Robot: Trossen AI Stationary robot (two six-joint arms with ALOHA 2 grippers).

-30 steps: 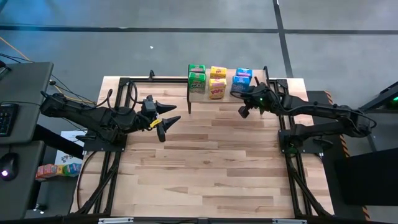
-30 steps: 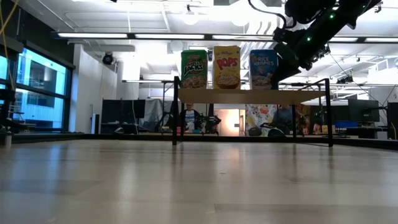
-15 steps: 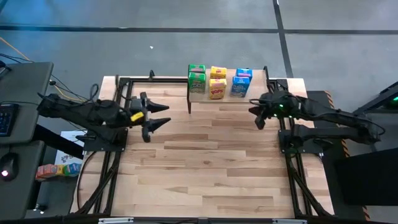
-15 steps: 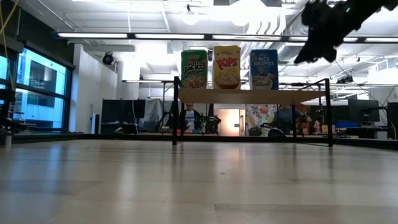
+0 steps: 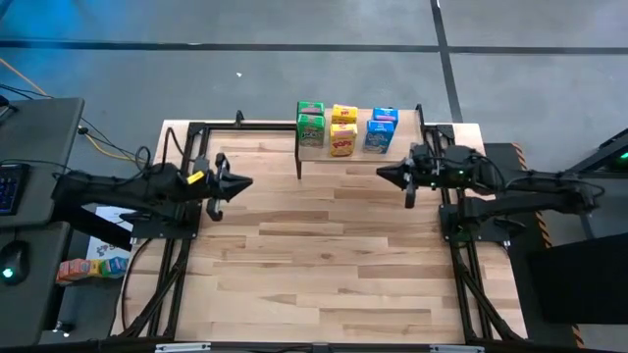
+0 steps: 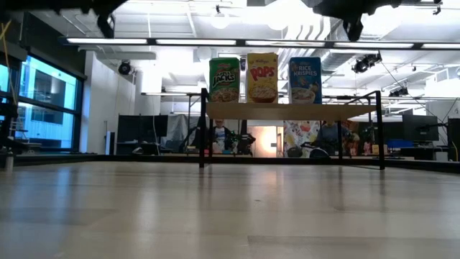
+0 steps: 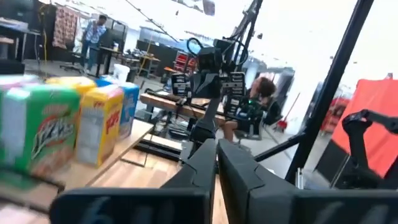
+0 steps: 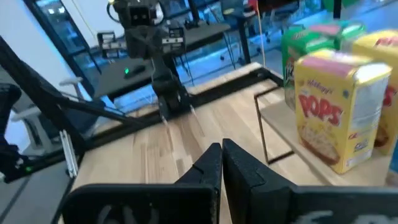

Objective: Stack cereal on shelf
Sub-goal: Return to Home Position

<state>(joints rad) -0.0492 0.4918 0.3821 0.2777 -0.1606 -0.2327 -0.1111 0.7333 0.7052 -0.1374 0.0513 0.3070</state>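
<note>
We find the left gripper (image 5: 243,181) closed: in its wrist view the two fingers (image 7: 199,168) lie side by side with only a hairline gap, and nothing sits between them. It hangs above the desk (image 5: 314,265) near the left edge, in the far half, pointing toward the right edge.

We find the right gripper (image 5: 385,174) in the same condition, with its fingers (image 8: 208,165) together and nothing held. It hangs toward the right edge of the desk, also in the far half, pointing toward the left edge. It is well apart from the left gripper and just in front of the right half of the shelf (image 6: 338,111).

The shelf stands on black legs at the middle of the desk's far edge. All the cereal boxes stand upright on it, apart from both grippers. From the shelf's left end we read green boxes (image 5: 311,127), yellow boxes (image 5: 342,138) and blue boxes (image 5: 377,135). The high view shows two of each colour, one behind the other. The row ends short of the shelf's right end.
</note>
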